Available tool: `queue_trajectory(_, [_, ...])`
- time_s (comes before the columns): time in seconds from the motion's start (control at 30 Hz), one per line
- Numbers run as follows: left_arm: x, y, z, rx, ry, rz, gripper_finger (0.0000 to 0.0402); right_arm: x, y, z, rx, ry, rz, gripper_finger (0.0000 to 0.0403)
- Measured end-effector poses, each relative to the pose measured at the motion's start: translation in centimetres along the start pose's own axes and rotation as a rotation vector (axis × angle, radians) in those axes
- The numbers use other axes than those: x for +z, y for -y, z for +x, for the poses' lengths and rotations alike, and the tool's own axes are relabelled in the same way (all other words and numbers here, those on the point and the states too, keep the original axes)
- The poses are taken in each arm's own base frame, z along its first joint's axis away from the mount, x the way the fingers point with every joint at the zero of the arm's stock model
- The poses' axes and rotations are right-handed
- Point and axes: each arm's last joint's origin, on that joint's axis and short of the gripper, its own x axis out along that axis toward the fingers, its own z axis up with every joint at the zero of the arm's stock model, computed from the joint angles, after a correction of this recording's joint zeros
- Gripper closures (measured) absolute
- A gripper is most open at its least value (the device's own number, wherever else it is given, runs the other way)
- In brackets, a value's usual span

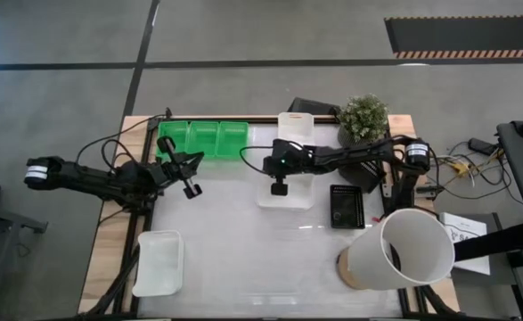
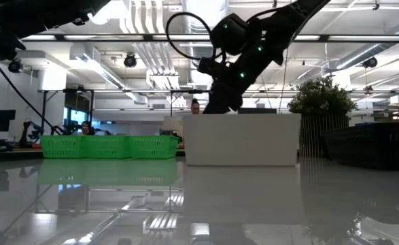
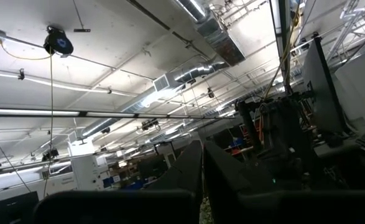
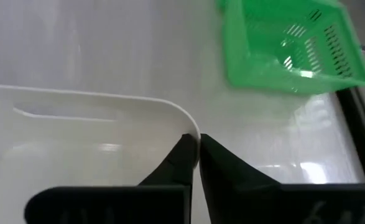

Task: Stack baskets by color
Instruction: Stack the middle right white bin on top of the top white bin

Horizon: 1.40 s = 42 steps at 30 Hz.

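Note:
Three bright green baskets (image 1: 203,140) stand in a row at the table's far left. One white basket (image 1: 292,187) sits in the middle and shows broadside in the low view (image 2: 243,139). A second white basket (image 1: 294,127) is behind it and a third (image 1: 159,261) is at the near left. A black basket (image 1: 347,206) lies right of centre. My right gripper (image 4: 196,152) is shut on the middle white basket. My left gripper (image 1: 192,187) is shut on nothing, raised over the table's left part and pointing upward (image 3: 201,171). My right gripper holds the middle white basket by its upper rim (image 4: 193,132), just beside a rounded corner. One finger (image 4: 173,165) is inside the basket and the other finger (image 4: 229,165) is outside, with the thin wall pinched between them. The fingers slant down from the table's right. The basket looks level in the low view.
A large white cylinder (image 1: 404,251) stands upright at the near right. A potted plant (image 1: 363,118) and another dark basket (image 1: 313,107) stand at the far right. Bare table lies between the near-left white basket and the cylinder.

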Motion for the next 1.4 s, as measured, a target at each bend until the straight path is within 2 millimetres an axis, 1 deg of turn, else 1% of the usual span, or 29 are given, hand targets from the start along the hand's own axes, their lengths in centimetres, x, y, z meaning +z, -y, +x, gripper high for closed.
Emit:
queue_trajectory(0.23, [0.0, 0.0, 0.0, -0.001, 0.0, 0.0, 0.0402, 2.5, 1.0, -2.8, -0.03, 0.103, 0.095, 0.0395])
queue_trajectory(0.4, [0.0, 0.0, 0.0, -0.001, 0.0, 0.0, 0.0402, 3.4, 1.3, -4.5, -0.04, 0.145, 0.105, 0.0395])
queue_trajectory(0.53, [0.0, 0.0, 0.0, -0.002, -0.002, 0.0, 0.0402, 3.7, 1.4, -5.0, -0.047, 0.161, 0.106, 0.0395])
queue_trajectory(0.67, [-0.1, 0.1, 0.0, -0.002, -0.004, 0.001, 0.0402, 3.6, 1.3, -4.9, -0.04, 0.155, 0.123, 0.0395])
queue_trajectory(0.83, [-0.1, 0.1, 0.0, -0.003, -0.003, 0.001, 0.0402, 3.1, 0.1, -4.1, 0.189, 0.171, 0.026, 0.0394])
queue_trajectory(0.93, [-0.1, 0.1, 0.0, -0.003, -0.003, 0.001, 0.0402, 2.7, -0.7, -3.6, 0.267, 0.153, 0.013, 0.0394])
queue_trajectory(1.17, [-0.1, 0.1, 0.0, -0.003, -0.003, 0.001, 0.0402, 1.2, -1.5, -2.1, 0.288, 0.034, 0.016, 0.0394])
queue_trajectory(1.33, [-0.1, 0.1, 0.0, -0.003, -0.004, 0.001, 0.0402, 0.6, -1.3, -1.3, 0.154, -0.038, 0.029, 0.0394])
queue_trajectory(1.4, [-0.1, 0.1, 0.0, -0.004, -0.005, 0.001, 0.0402, 0.5, -1.2, -1.0, 0.14, -0.045, 0.018, 0.0394])
